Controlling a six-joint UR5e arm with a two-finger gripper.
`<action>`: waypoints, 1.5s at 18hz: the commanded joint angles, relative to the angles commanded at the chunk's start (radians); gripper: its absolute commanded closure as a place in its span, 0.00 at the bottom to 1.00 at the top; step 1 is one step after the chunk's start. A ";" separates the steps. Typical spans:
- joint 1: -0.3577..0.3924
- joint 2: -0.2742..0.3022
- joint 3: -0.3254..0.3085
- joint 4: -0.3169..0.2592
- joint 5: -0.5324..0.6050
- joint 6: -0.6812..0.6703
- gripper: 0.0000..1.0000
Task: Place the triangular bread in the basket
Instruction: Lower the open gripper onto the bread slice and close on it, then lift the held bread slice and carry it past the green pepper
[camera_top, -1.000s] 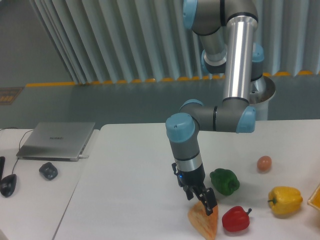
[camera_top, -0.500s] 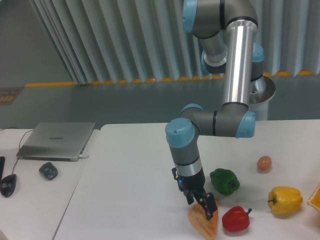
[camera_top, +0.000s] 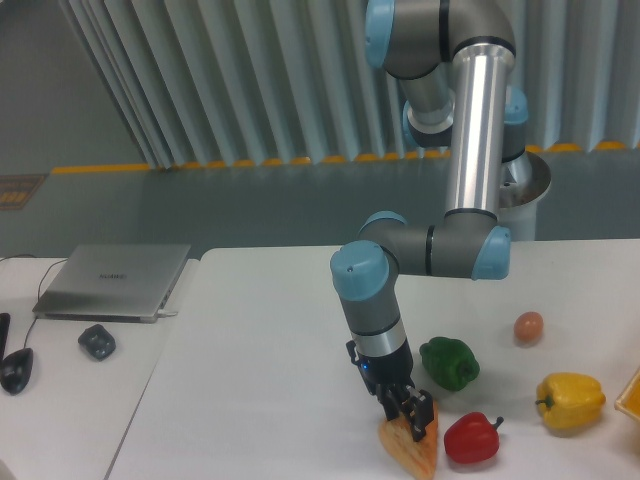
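Note:
The triangular bread (camera_top: 412, 452) is a golden orange-tan wedge lying on the white table at the bottom edge, left of the red pepper. My gripper (camera_top: 413, 418) points down at the bread's upper end, its black fingers on either side of the top corner; I cannot tell if they press on it. The basket (camera_top: 632, 395) shows only as a small orange corner at the right edge, well to the right of the gripper.
A green bell pepper (camera_top: 449, 362), a red bell pepper (camera_top: 470, 438), a yellow bell pepper (camera_top: 569, 400) and a small brown egg (camera_top: 529, 326) lie to the right. On the left table stand a laptop (camera_top: 113, 280) and a mouse (camera_top: 97, 342).
The gripper has lowered a little onto the top of the bread. The bread and the peppers have stayed in place.

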 joint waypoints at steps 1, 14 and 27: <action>0.000 0.000 0.002 0.000 0.000 0.000 0.64; 0.034 0.101 -0.001 -0.015 -0.075 0.052 0.68; 0.112 0.222 -0.025 -0.273 -0.072 0.336 0.68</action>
